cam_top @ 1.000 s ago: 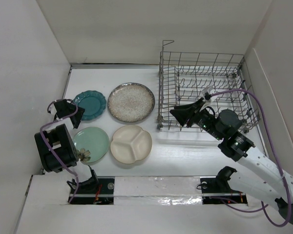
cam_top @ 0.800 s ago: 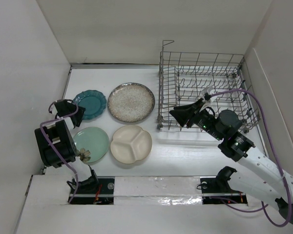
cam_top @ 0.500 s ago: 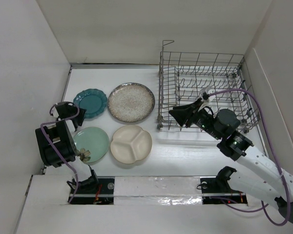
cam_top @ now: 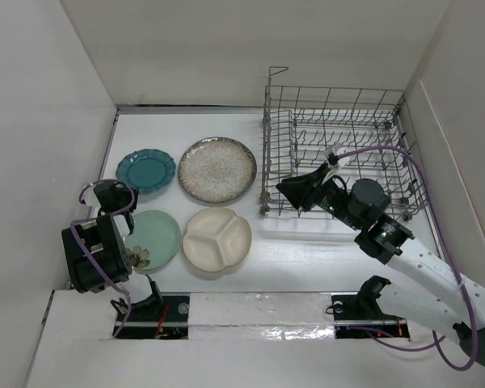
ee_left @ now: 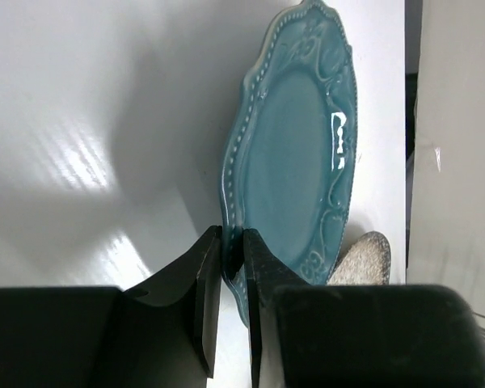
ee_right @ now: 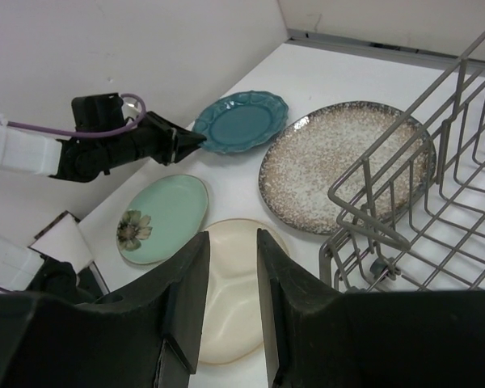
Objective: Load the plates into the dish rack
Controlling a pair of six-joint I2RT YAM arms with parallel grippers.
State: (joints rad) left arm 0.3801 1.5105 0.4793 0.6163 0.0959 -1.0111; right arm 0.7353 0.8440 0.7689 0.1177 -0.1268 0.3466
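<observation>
Four plates lie on the white table left of the dish rack (cam_top: 331,90). The dark teal scalloped plate (cam_top: 145,171) is at the back left. My left gripper (cam_top: 123,194) is shut on its near rim, and the left wrist view shows both fingers pinching the rim of the teal plate (ee_left: 299,153). The speckled plate (cam_top: 217,170) lies beside it. The mint flower plate (cam_top: 152,236) and the cream divided plate (cam_top: 217,238) lie nearer. My right gripper (cam_top: 287,187) hangs open and empty by the rack's front left corner.
The wire rack (ee_right: 436,202) holds no plates and fills the right side of the table. White walls close in the table at the left, back and right. The left arm's body (cam_top: 93,250) stands next to the mint plate.
My left gripper's jaws have closed from wide open onto the teal plate's rim, and the hand has turned slightly. The right gripper has drifted a little left, its jaws slightly narrower.
</observation>
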